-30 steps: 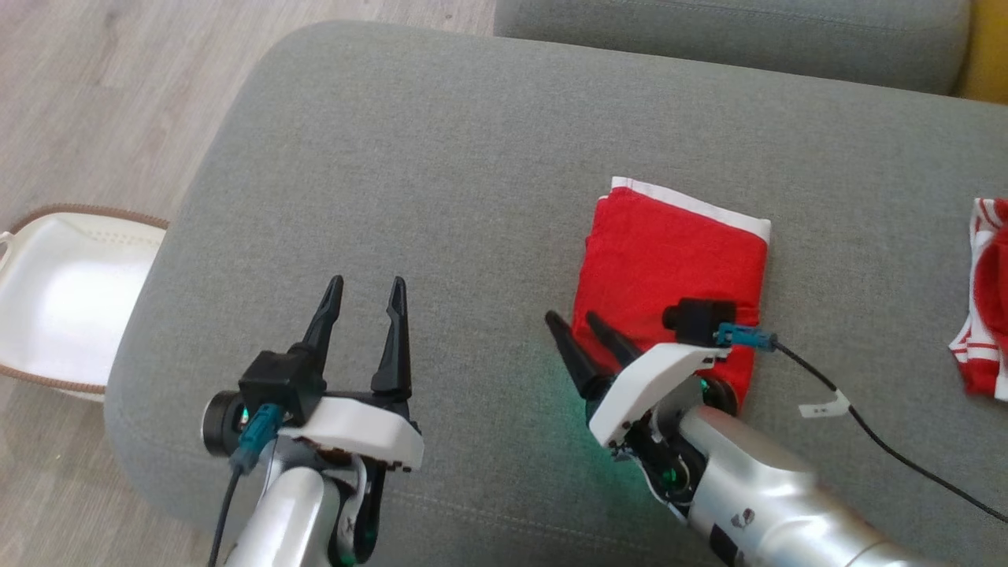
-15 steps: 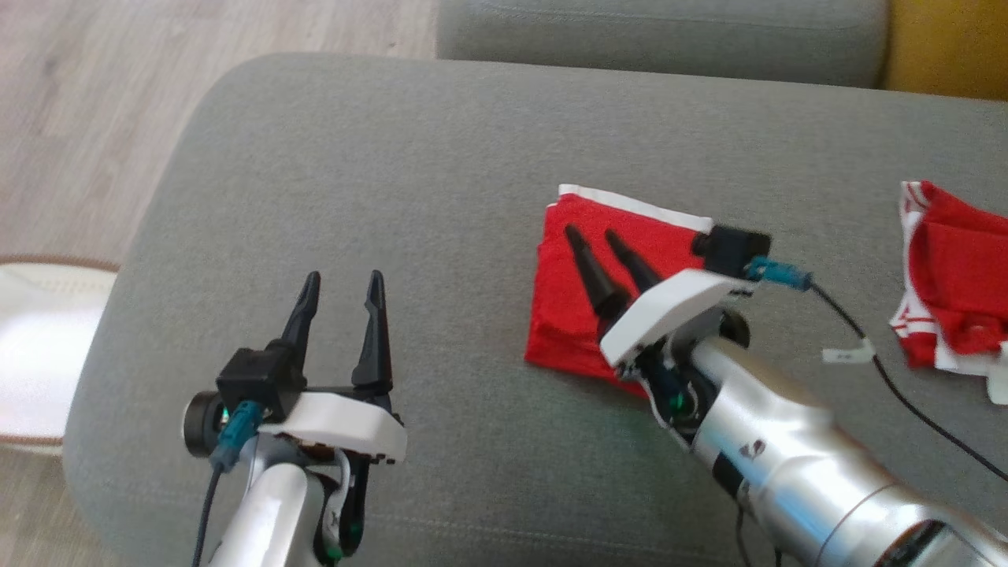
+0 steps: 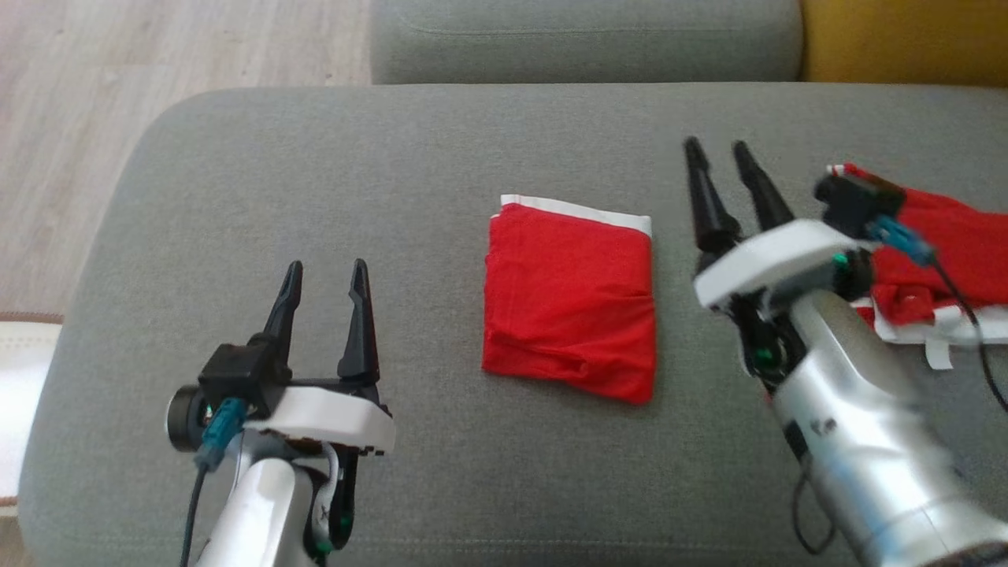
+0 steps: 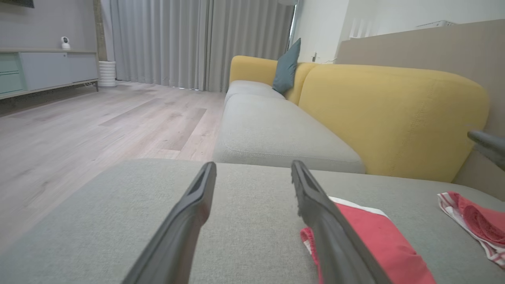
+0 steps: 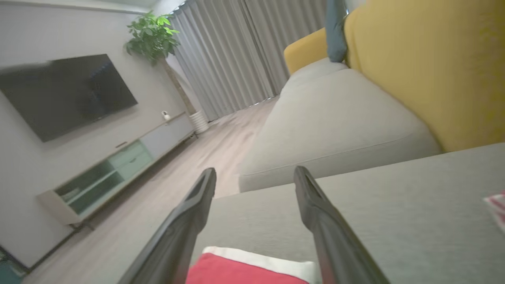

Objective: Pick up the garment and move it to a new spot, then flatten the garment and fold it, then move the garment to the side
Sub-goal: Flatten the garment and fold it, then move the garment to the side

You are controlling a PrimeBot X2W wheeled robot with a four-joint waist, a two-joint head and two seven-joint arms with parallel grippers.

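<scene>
I've got the grey seat (image 3: 409, 173) spread across the head view, with a yellow backrest (image 3: 906, 39) in the far right corner. My right arm (image 3: 858, 441) comes in from the lower right, forearm angled up and to the left. The right gripper (image 3: 715, 144) points away from me over bare cushion, just right of the garment (image 3: 571, 303); its two fingers stand apart with nothing between them. In that arm's wrist view the garment's white edge lies low between the fingers. My left arm (image 3: 252, 512) rises from the lower left, nearly straight up the view. The left gripper (image 3: 327, 265) hangs over the seat well left of the garment, fingers spread and empty. The garment is red with a white band along its far edge. It lies folded into a neat rectangle mid-seat, and neither gripper touches it. A crumpled red-and-white cloth (image 3: 953, 236) sits at the right edge, partly behind the right wrist camera. A sliver of white basket (image 3: 16, 394) shows on the floor (image 3: 79, 79) at left.
</scene>
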